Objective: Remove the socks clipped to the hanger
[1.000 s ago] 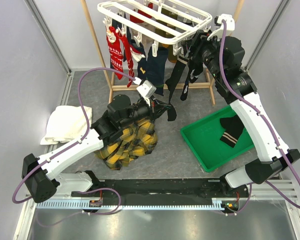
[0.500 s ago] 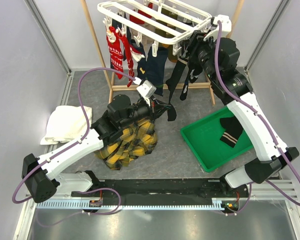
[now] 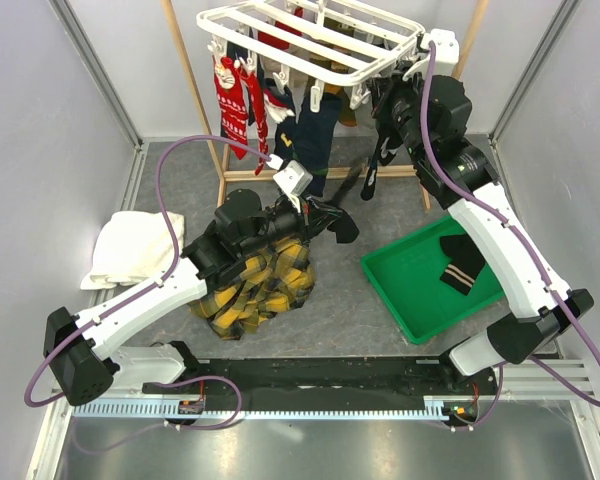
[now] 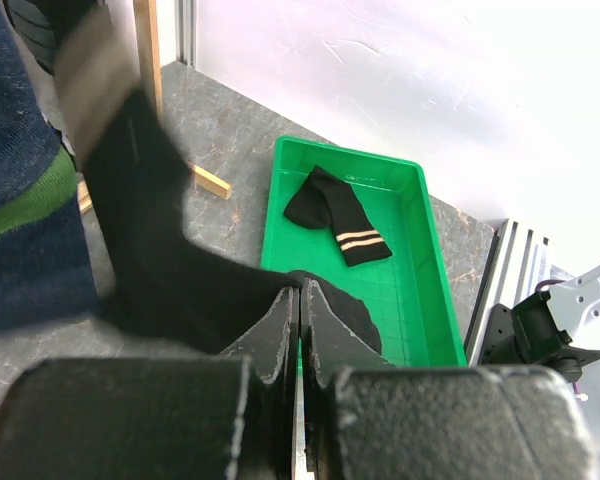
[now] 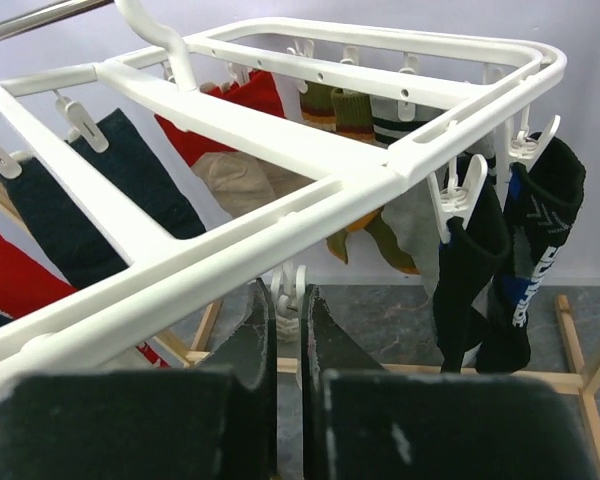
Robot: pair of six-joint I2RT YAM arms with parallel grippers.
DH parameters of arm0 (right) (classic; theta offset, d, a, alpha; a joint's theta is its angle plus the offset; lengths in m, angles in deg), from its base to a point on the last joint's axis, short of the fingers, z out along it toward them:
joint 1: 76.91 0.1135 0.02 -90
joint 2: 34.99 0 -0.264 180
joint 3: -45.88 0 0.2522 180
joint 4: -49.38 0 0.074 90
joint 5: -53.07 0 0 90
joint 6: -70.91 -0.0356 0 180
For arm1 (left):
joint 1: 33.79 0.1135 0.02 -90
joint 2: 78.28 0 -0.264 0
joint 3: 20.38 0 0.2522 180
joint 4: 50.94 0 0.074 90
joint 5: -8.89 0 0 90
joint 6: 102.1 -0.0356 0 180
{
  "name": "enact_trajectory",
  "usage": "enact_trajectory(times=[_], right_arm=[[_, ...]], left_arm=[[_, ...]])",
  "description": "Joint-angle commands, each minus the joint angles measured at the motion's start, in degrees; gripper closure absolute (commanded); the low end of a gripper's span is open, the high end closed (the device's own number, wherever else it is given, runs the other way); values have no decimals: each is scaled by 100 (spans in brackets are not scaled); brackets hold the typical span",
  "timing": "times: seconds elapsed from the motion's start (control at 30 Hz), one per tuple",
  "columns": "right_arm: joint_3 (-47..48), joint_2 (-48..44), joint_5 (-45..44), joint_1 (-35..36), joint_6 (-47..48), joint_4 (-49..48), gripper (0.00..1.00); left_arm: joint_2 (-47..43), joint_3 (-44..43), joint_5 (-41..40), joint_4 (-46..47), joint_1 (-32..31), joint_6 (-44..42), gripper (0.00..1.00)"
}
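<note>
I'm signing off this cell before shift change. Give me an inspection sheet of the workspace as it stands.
Surface: grey table; spills: nothing seen.
Job's things: hanger with red socks and others clipped; black sock in left gripper; striped sock in green bin.
Clutter: plaid cloth and white towel on table.
Grippers: left gripper jaws shut on black sock; right gripper jaws closed on a clip.
Cables: purple cable along each arm, no snag seen.
Surroundings: wooden frame, pale walls.
</note>
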Motion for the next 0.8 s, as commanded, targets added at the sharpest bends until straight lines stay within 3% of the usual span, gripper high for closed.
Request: enact_trajectory(times=[0.0, 0.07, 0.2, 0.3, 0.37, 0.43, 0.6, 0.63, 0.77], right_arm=[[127, -59, -120, 12, 59, -224, 100], [74, -102, -112, 21, 41, -233, 100], [-241, -295, -7, 21, 15, -233, 61], [-723, -690, 90, 21, 84, -224, 42], [-1102, -1138, 204, 12, 216, -180, 37], [-2048, -1933, 510, 21, 539, -93, 27], [-3694, -3159, 1547, 21, 691, -294, 21], [-3905, -3501, 2263, 21, 761, -329, 21], [-4985, -4136, 3717, 21, 683, -470, 21]], left_arm=[[-50, -88, 69, 94, -33, -250, 98], [-50, -88, 78, 94, -33, -259, 98], [-50, -88, 78, 94, -33, -267, 98], [-103, -87, 166, 76, -33, -346, 98], [-155, -53, 219, 67, -33, -425, 98], [-182, -44, 253, 76, -25, -452, 98], [-165, -52, 499, 68, -33, -470, 98], [-165, -52, 543, 76, -33, -478, 98], [-173, -52, 790, 76, -33, -505, 98]])
